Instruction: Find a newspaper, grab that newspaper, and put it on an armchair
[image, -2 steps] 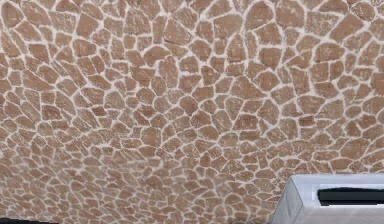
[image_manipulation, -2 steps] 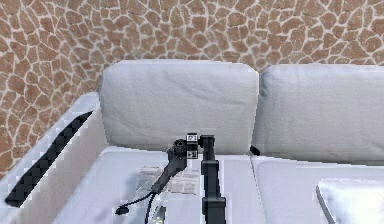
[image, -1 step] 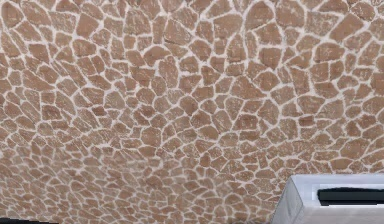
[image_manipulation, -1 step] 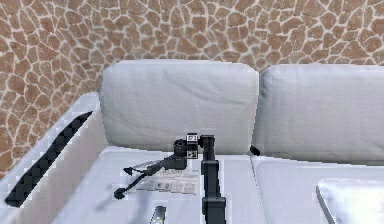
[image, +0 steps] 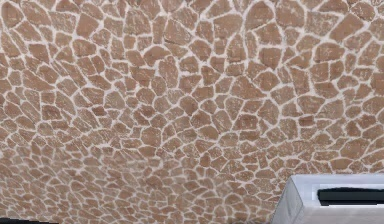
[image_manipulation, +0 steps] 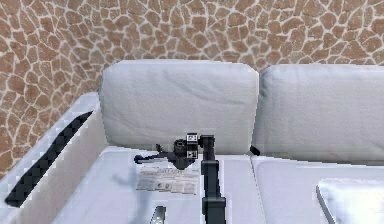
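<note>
White sofa seat (image_manipulation: 105, 188) has the newspaper (image_manipulation: 165, 181) lying toward its armrest (image_manipulation: 50, 160) end by your gripper (image_manipulation: 146, 157), whose hold I cannot tell, so you may be risking dragging paper off the front edge.

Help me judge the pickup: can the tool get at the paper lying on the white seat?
Probably yes. The tool shows right by the far edge of the paper on the seat, and nothing stands between them. Whether it touches the paper cannot be told.

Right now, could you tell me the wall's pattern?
The wall is brown stone with pale joints; forward view.
</note>
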